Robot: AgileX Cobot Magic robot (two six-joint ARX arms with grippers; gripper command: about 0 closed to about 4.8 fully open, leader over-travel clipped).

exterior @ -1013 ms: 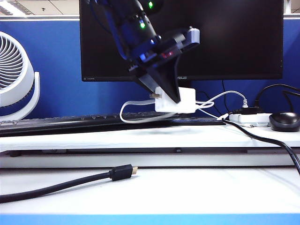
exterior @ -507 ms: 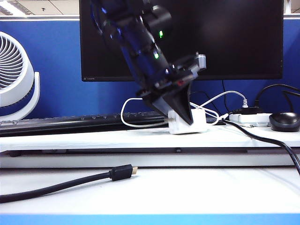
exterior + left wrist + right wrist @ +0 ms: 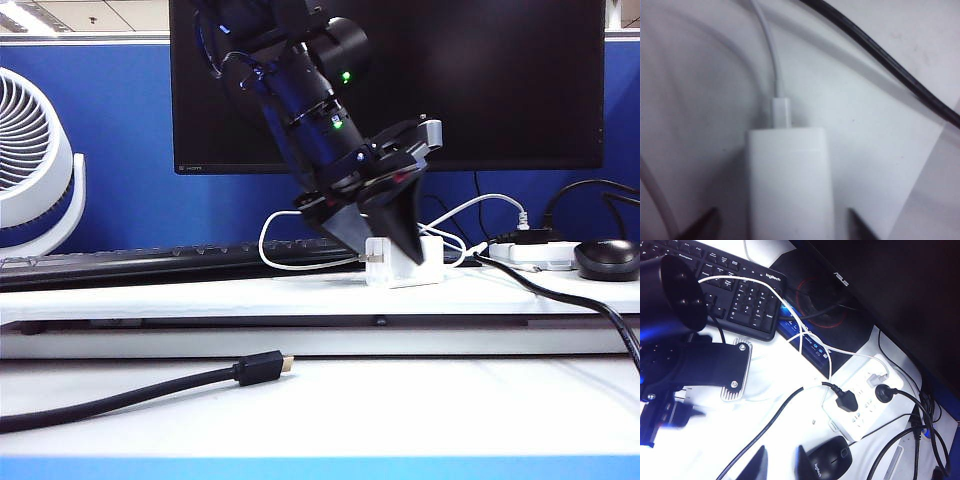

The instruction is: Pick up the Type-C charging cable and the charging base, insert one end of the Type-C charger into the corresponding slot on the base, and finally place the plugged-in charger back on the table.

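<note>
From the exterior view I see my left gripper [image 3: 400,235] reaching down over the raised shelf of the table [image 3: 250,295], its dark wedge-shaped fingers covering much of the charging base [image 3: 405,268], a glossy white block that sits on the shelf with its short grey prongs poking out on the side towards the fan [image 3: 35,160]. The Type-C charging cable [image 3: 275,245] loops thin and white behind it, in front of the black keyboard [image 3: 150,258]; a thick black cable [image 3: 130,395] with a gold tip lies on the lower desk, well apart. A black mouse [image 3: 607,258] is cut off at the edge. In the left wrist view the picture is soft, but the base [image 3: 787,185] fills the middle with the cable's slim connector [image 3: 780,112] seated in its end, and the two dark fingertips [image 3: 705,227] stand clear of either side, spread apart, gripping nothing. In the right wrist view my right gripper [image 3: 780,467] hovers beside the mouse [image 3: 827,460] and a white power strip [image 3: 865,400]; its fingers [image 3: 755,467] are cropped at the frame edge with a narrow gap between them and nothing in it.
</note>
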